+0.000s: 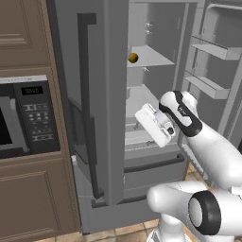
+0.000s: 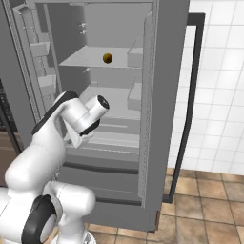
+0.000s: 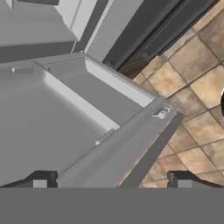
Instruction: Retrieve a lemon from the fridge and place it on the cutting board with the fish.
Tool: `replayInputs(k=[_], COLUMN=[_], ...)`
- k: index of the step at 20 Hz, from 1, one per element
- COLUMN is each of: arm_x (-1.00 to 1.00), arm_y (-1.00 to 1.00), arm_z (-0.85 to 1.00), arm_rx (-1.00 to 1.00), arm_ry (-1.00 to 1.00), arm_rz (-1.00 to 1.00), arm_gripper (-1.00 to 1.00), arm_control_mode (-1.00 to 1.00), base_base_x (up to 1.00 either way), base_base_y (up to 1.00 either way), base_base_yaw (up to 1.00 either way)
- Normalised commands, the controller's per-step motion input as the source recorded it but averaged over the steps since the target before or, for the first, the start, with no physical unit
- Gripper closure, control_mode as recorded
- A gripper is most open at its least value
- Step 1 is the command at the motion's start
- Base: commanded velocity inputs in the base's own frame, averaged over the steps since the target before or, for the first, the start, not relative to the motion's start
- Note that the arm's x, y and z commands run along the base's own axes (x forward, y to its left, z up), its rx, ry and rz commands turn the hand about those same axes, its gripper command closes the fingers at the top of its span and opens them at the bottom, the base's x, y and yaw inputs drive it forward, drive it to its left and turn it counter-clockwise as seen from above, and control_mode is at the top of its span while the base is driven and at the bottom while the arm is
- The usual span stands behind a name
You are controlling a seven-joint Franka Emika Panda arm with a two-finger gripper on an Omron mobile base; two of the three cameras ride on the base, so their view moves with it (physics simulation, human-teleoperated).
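One lemon [image 1: 133, 57] waiting on an upper shelf, well above the gripper [image 3: 113, 178].

The fridge [image 1: 101, 118] is standing with its right door swung wide; the lemon is sitting alone on that shelf, and the other shelves and door bins are looking bare. The gripper, jaws spread wide and holding nothing, is pointing at the inner side of the left door, with the floor beyond. Rising from here, I'd worry the arm is risking a clip on the shelf lip, or nudging the round fruit into rolling.

Lemon [image 1: 133, 57] on upper shelf [image 1: 153, 57] — inside fridge [image 1: 101, 94].
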Motion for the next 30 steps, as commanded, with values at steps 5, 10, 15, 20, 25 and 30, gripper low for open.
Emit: replayInputs(k=[5, 10, 15, 20, 25, 30], arm_x=[0.42, 0.34, -0.04, -0.37, -0.59, -0.59], arm_y=[0.47, 0.42, 0.43, 0.46, 0.55, 0.72], arm_z=[-0.38, -0.33, -0.15, 0.0, 0.0, 0.0], arm_rx=[0.09, 0.06, 0.05, 0.01, 0.0, 0.0], arm_ry=[0.05, 0.09, 0.11, 0.14, 0.13, 0.12], arm_rz=[0.0, 0.0, 0.05, 0.09, 0.09, 0.04], arm_gripper=[-1.0, -1.0, -1.0, -1.0, -1.0, -1.0], arm_control_mode=[-1.0, -1.0, -1.0, -1.0, -1.0, -1.0], base_base_x=[0.0, 0.0, 0.0, 0.0, 0.0, 0.0], base_base_y=[0.0, 0.0, 0.0, 0.0, 0.0, 0.0], base_base_yaw=[0.0, 0.0, 0.0, 0.0, 0.0, 0.0])
